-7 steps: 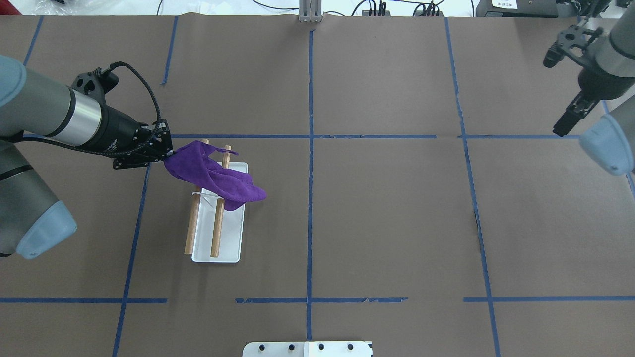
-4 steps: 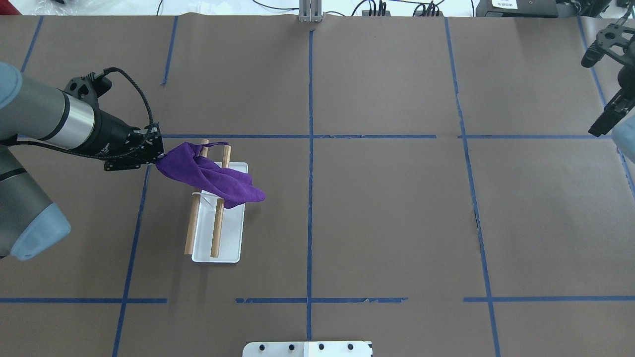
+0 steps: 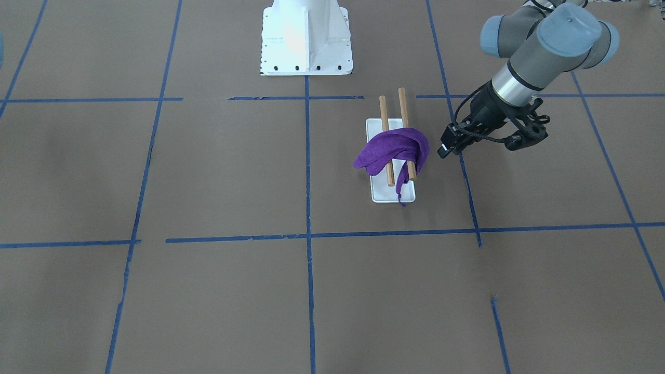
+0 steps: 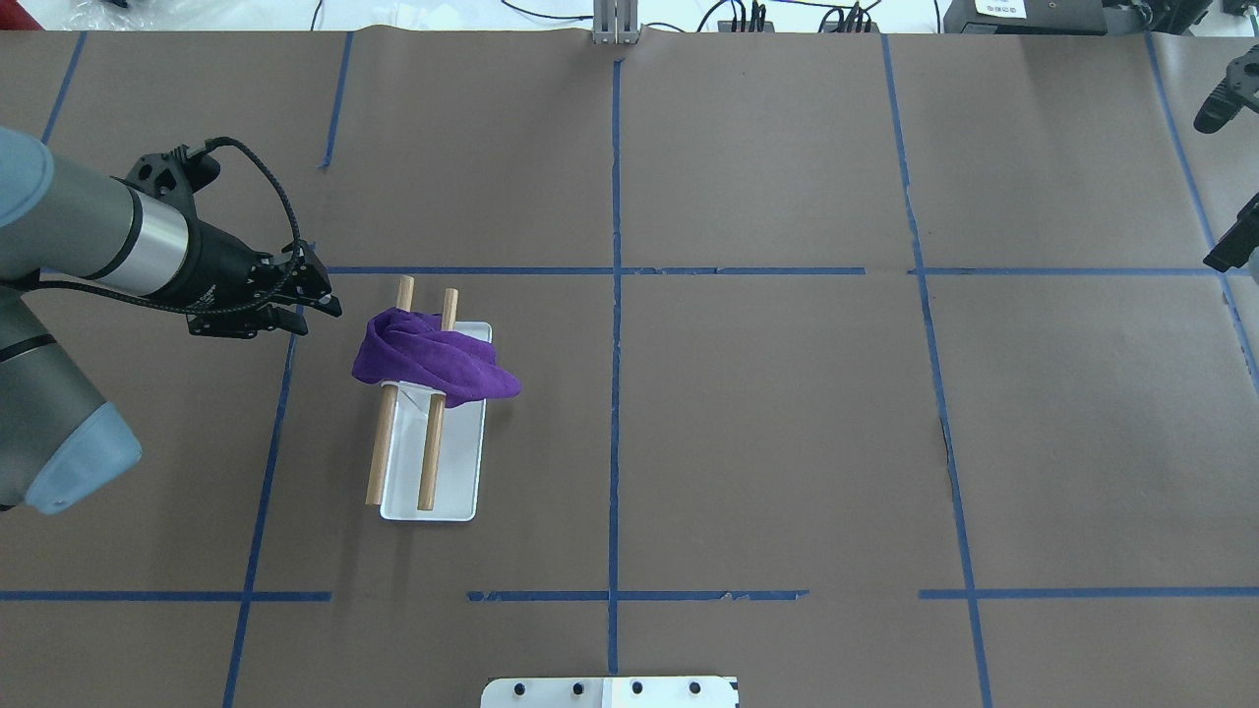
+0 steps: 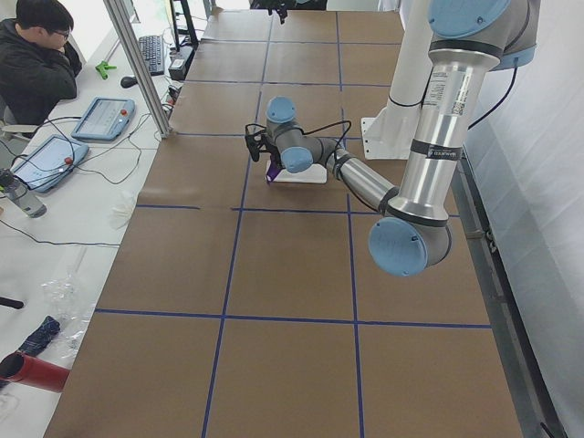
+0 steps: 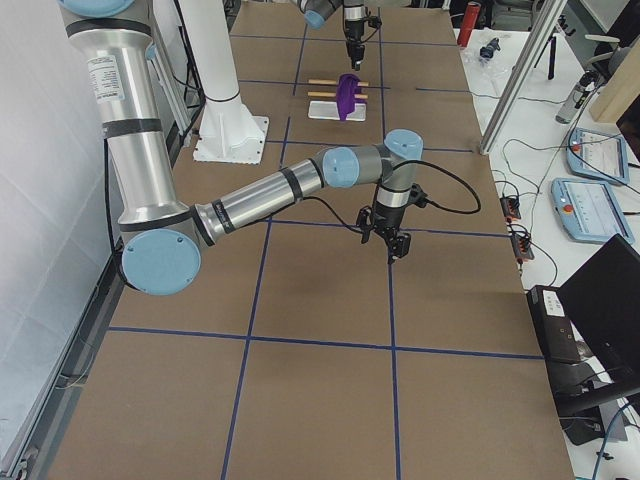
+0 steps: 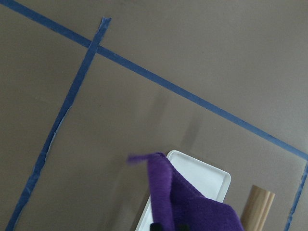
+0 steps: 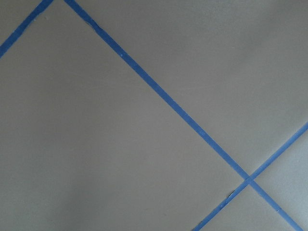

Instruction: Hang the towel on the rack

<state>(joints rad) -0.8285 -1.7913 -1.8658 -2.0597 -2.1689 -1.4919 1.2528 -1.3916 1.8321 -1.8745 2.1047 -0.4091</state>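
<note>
Deep-purple fuzzy towel (image 4: 433, 359) lies draped across both light-brown wooden dowels of the small white-based rack (image 4: 454, 472), left of centre in the overhead view. In the front-facing view a thin corner dangles toward the base. L gripper (image 4: 317, 307) sits just beside the towel's left end, w/o touching it, jaws apart, gripping nothing. R gripper (image 4: 1231, 251) is at the far right edge, mostly cut off; can't tell if open or closed.

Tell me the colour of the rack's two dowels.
Light-brown wood. The dowels show best in the overhead exterior view.
</note>
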